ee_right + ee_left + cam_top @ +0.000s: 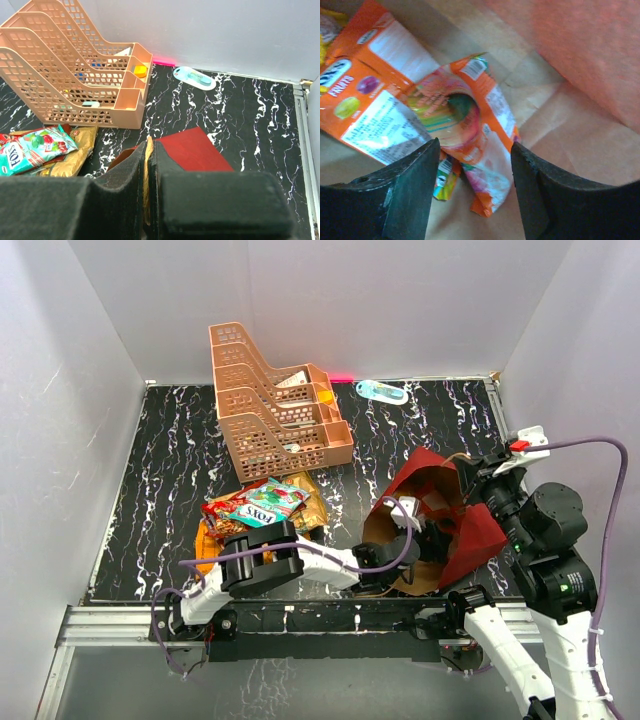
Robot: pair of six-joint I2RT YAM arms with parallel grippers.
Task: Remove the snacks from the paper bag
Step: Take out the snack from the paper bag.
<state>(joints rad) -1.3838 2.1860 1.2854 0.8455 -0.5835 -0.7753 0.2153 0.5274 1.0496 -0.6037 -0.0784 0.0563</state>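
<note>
Reaching arm: left arm extended from the near edge into the mouth of the paper bag [482, 538], which lay on its side on the worktop [150, 490].
Left end effector [472, 167]: fingers were spread and straddled the small orange packet [470, 112] on the kraft floor of the bag. No pad contact was evident.
Second packet: the larger orange packet [365, 95] lay just beside the small one, and seemed partly under it.
Right end effector [149, 150]: fingers were pressed together, pinching the bag's upper rim and propping the mouth open.
Snack pile [258, 512]: sat on the worktop left of the bag and apart from it. A teal-and-red packet was on top, with tan-gold and orange bags beneath.
Peach rack [275, 405]: stood beyond the pile.
Flat light-blue oval item: lay at the far edge, untouched.
Progress (judged): partly done, since at least two packets remained inside.
Risk 1: the film looked slick and crumpled. An off-centre close might catch only a corner, and the packet could slip free on the way out.
Risk 2: a low close might nip the kraft floor or both packets. The pull would then drag the bag against the right pinch and could tear the rim.
Risk 3: if the rim slipped, the mouth could collapse onto the left arm and hide the packets.
</note>
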